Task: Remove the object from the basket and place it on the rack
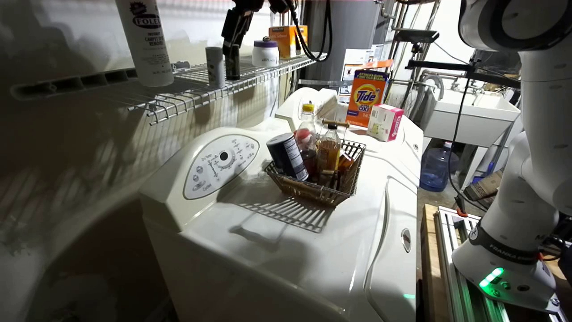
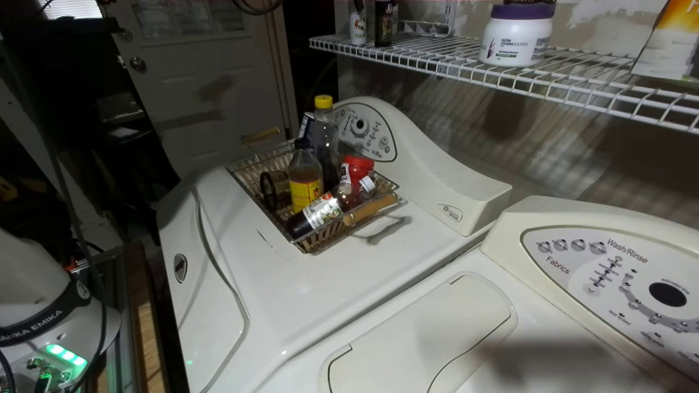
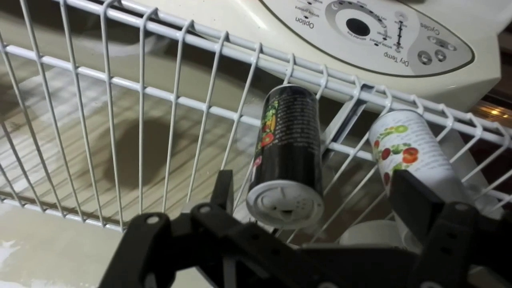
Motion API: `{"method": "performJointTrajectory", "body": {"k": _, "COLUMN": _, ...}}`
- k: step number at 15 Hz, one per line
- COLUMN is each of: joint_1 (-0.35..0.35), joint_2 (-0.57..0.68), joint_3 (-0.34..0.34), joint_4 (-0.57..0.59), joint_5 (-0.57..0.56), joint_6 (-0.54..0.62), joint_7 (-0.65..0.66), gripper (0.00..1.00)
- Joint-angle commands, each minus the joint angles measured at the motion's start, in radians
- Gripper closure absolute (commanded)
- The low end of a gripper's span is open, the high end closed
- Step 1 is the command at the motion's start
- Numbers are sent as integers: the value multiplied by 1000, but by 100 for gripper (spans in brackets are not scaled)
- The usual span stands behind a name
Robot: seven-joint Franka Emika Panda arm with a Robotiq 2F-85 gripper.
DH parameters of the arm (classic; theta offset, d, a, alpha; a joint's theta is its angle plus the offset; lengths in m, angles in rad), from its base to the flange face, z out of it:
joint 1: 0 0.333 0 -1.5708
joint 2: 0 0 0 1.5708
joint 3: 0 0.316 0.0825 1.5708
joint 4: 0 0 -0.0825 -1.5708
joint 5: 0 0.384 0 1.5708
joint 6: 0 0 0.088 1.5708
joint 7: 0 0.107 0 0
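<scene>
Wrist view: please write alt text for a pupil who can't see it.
A black can stands on the white wire rack, framed by the open gripper; a white can stands beside it. At the top, a control panel appears upside down.

"Tide" on box (image 1: 367, 97), "Wash/Rinse" on washer (image 2: 524, 322), "Dry Temp" on dryer (image 1: 268, 232)

In an exterior view the top edge cuts off a tall white bottle (image 1: 146, 42) — while in the wrist view print on a black can (image 3: 288, 148) is too blurred to read, and the bottom edge crops the tool (image 3: 318, 196).
</scene>
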Motion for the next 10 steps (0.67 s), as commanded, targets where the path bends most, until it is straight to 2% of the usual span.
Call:
{"method": "performJointTrajectory", "body": {"k": 1, "joint_1": 8, "joint_2": -34, "joint_3": 0, "joint_4": 9, "joint_5": -6, "joint_6": -33, "joint_7": 14, "gripper": 0}}
{"method": "performJointTrajectory", "body": {"k": 6, "joint_1": 1, "joint_2": -141, "joint_3": 13, "joint_4": -81, "joint_5": 27, "joint_6": -33, "joint_7": 17, "gripper": 0}}
{"method": "performJointTrajectory", "body": {"k": 10, "joint_1": -8, "joint_2": -273, "joint_3": 26, "joint_4": -229, "joint_5": 94, "joint_6": -5, "joint_7": 18, "gripper": 0}}
